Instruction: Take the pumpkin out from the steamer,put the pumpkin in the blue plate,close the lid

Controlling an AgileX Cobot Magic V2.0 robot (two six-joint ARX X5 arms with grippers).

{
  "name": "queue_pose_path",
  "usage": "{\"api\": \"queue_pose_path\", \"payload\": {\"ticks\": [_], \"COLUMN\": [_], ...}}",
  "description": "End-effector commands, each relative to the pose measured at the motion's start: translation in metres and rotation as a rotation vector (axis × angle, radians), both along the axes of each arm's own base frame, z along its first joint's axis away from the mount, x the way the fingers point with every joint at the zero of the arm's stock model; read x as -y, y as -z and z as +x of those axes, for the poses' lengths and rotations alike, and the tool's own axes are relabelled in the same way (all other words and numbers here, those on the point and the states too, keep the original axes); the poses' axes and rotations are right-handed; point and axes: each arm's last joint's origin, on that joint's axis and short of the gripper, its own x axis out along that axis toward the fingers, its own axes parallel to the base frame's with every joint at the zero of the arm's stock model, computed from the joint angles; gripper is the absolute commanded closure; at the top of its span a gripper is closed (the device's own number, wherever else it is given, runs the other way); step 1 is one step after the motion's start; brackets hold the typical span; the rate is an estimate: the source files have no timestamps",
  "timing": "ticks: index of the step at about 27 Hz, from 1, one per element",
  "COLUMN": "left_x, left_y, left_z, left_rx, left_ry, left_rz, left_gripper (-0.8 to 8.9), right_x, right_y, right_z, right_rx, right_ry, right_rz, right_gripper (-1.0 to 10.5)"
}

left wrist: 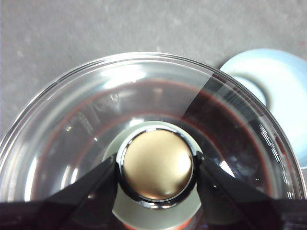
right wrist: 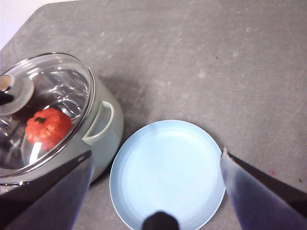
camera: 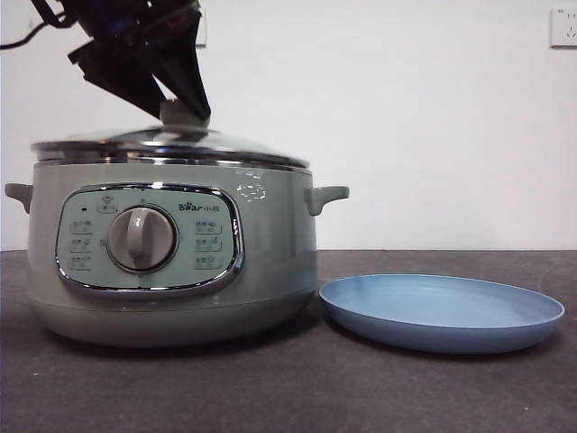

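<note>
Steamer (camera: pixel 171 262) lidded, left gripper (left wrist: pixel 156 165) clasping lid (camera: pixel 171 144) knob, pumpkin (right wrist: pixel 48 128) visible only from right wrist

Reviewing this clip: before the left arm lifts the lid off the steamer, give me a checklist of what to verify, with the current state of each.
1. Left gripper centred on the lid's knob, one jaw on each side: ok.
2. Jaws clamped firmly on the knob: cannot tell; they sit right against its rim.
3. Lid seated level on the steamer: not ok; its left side is slightly raised.
4. Pumpkin inside, seen through the glass: ok.
5. Blue plate bare, beside the steamer: ok.
6. Right gripper open, above the plate, away from the lid: ok.
</note>
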Motion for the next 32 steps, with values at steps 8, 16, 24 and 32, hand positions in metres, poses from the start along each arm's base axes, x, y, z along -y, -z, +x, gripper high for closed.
{"api": "queue_pose_path", "payload": {"ticks": [8, 16, 24, 32], "left_x": [-0.027, -0.066, -0.097, -0.111], "left_y": [-0.078, -0.116, -0.133, -0.131], "left_z": [-0.051, -0.113, -0.163, -0.182], "left_rx": [0.312, 0.528, 0.669, 0.692], "left_ry": [-0.060, -0.264, -0.440, -0.591], "left_rz": [-0.092, -0.064, -0.058, 0.087], "left_gripper": [8.22, 8.22, 8.22, 8.22], "right_x": [-0.015, -0.069, -0.153, -0.234], "right_y": [-0.003, 0.011, 0.003, -0.016], "right_z": [0.011, 0.044, 0.078, 0.109], "right_rx": [0.030, -0.080, -0.166, -0.244], "right_ry": [-0.131, -0.301, -0.514, -0.583], "right_rz": [0.092, 0.111, 0.003, -0.262], "right_gripper": [5.0, 3.7, 3.7, 3.8]}}
